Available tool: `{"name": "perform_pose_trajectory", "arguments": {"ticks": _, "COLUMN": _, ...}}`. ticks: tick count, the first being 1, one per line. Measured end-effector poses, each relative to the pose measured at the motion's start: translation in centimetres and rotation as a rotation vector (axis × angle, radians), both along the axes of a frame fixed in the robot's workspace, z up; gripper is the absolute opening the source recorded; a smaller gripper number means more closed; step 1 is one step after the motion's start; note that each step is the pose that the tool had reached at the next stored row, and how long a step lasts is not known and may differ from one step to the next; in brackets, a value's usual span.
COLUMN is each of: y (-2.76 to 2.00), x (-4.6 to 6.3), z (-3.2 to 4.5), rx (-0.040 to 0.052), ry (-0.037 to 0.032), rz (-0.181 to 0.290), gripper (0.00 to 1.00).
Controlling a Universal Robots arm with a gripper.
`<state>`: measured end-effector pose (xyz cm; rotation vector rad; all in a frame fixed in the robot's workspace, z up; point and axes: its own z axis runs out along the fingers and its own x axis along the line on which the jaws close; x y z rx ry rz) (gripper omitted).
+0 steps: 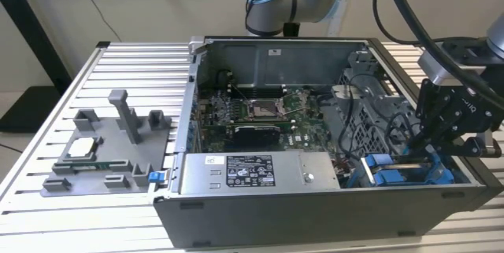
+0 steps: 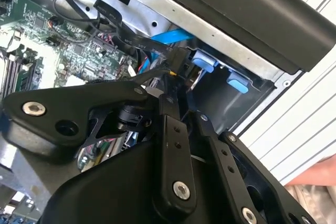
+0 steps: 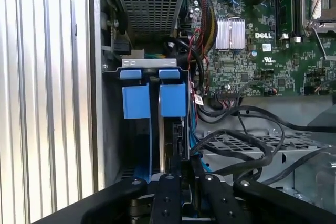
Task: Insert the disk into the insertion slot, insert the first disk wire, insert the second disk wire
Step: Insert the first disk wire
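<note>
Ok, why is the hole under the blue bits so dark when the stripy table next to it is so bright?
First wrist view: the walls of the case shade the bay below the blue tabs, while the ribbed table catches the light directly. Second wrist view: the black gripper looks dark against that same pale table. Exterior view: lighting is even, only dimmer inside the case.

The tool (image 2: 178, 90) is pointing into the case (image 2: 236, 14), its tip sitting at a black plug (image 2: 177, 59) beside blue tabs (image 2: 237, 83), near the board (image 2: 63, 51).
</note>
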<state>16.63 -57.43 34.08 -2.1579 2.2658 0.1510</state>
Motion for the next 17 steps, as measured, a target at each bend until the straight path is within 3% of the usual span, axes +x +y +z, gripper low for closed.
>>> {"name": "perform_pose_trajectory", "arguments": {"ticks": 11, "y": 0.00, "x": 0.02, "z": -0.28, "rx": 0.0000, "ry": 0.0000, "rz": 0.001, "gripper": 0.00}}
{"name": "perform_pose_trajectory", "arguments": {"ticks": 17, "y": 0.00, "x": 0.03, "z": -0.92, "rx": -0.0015, "ry": 0.0000, "rz": 0.001, "gripper": 0.00}}
